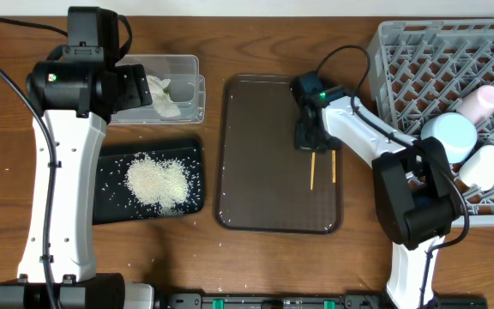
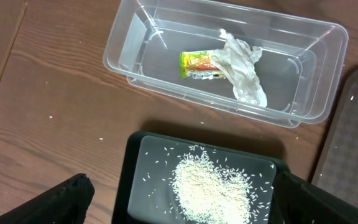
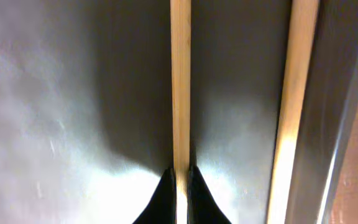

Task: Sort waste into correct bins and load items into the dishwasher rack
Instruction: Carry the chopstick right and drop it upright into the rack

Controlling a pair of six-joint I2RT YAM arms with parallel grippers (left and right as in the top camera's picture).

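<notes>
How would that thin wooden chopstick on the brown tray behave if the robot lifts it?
Probably stiff and light: the chopstick is a thin straight wooden stick. Pinched near its middle by the right gripper, it may pivot. Pushed sideways on the tray, it could roll toward the second chopstick.

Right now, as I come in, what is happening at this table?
The right tool is closed on one thin wooden chopstick on the brown textured serving tray; the second chopstick lies beside it. The left tool hangs open above the shallow black tray of loose white rice and the clear plastic tub holding a crumpled white napkin and a yellow-green wrapper. A pink cup, a light-blue bowl and a white cup sit in the grey plastic rack.
</notes>
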